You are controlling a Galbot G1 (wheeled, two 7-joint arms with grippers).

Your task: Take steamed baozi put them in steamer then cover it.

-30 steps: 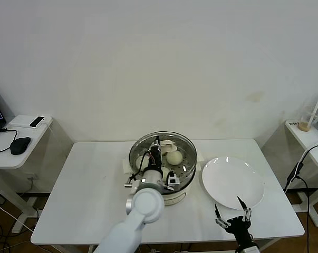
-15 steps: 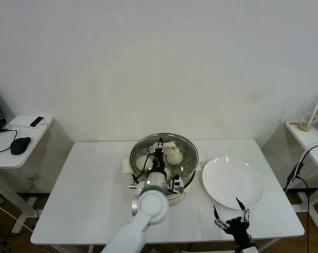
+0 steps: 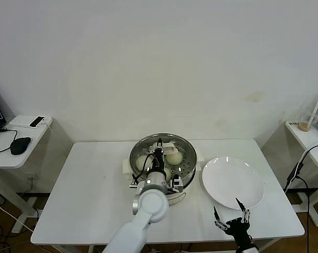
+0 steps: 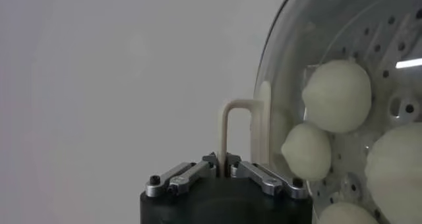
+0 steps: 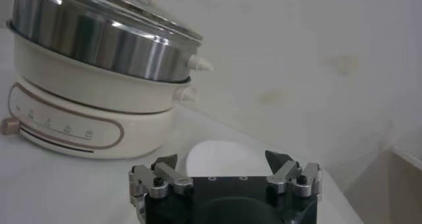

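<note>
Head view: I have my left tool [image 3: 159, 154] over the steamer [image 3: 182, 176], pinched on the handle of the cover [image 3: 188, 147], whose rim lines up with the pot's edge. 3 steamed baozi [image 3: 174, 157] show through the glass, beside the tool. My right tool [image 3: 231, 215] hangs spread wide at the near edge of the table [image 3: 90, 190], just short of the white plate [image 3: 232, 182], with bare table on either side of it.

Left wrist view: the left tool [image 4: 221, 163] is narrowed on the cream handle [image 4: 236, 120]; 4 baozi sit under the glass beyond it.

Right wrist view: the right tool [image 5: 222, 169] gapes wide and holds nothing; the steamer's wall stands well apart.
</note>
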